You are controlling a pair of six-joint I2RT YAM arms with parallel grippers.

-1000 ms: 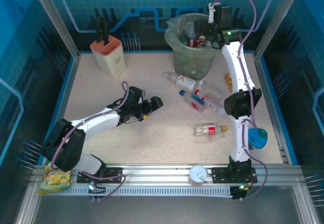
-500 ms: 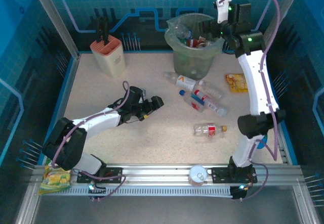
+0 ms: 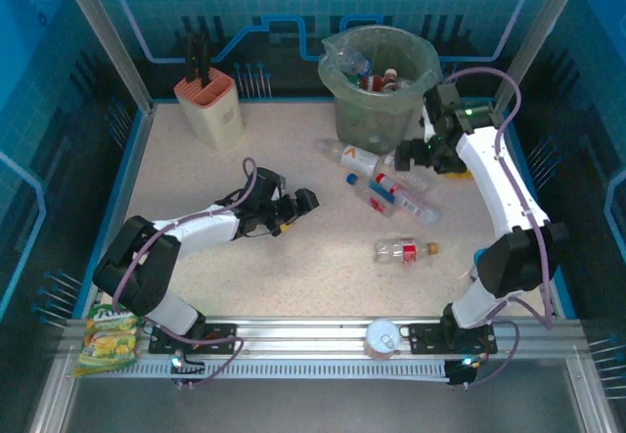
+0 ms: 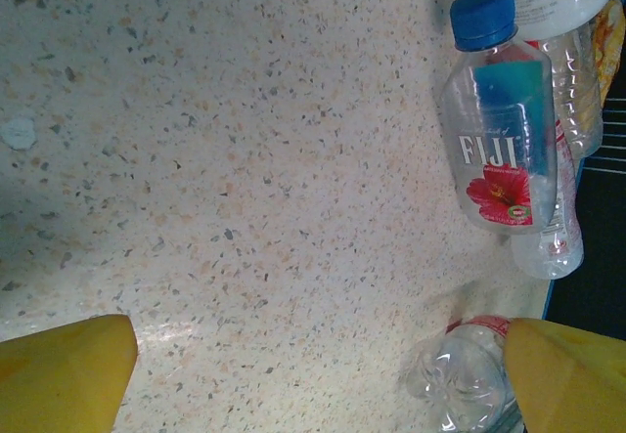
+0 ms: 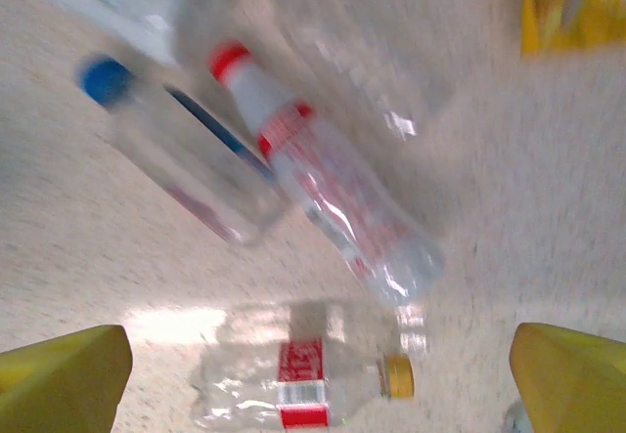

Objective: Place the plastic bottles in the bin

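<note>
Bare table (image 3: pixel 318 267) open through the middle. Bottle cluster (image 3: pixel 391 184) blocks right of centre, just near the bin (image 3: pixel 377 110); lone bottle (image 3: pixel 404 250) nearer. Knife block (image 3: pixel 210 108) far left.

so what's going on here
The right robot arm is putting plastic bottles into the lined grey bin, which already holds several. The right gripper hovers open and empty over a Fiji bottle and a red-capped bottle beside the bin; a yellow-capped bottle lies apart. The left gripper is open mid-table, holding nothing.
</note>
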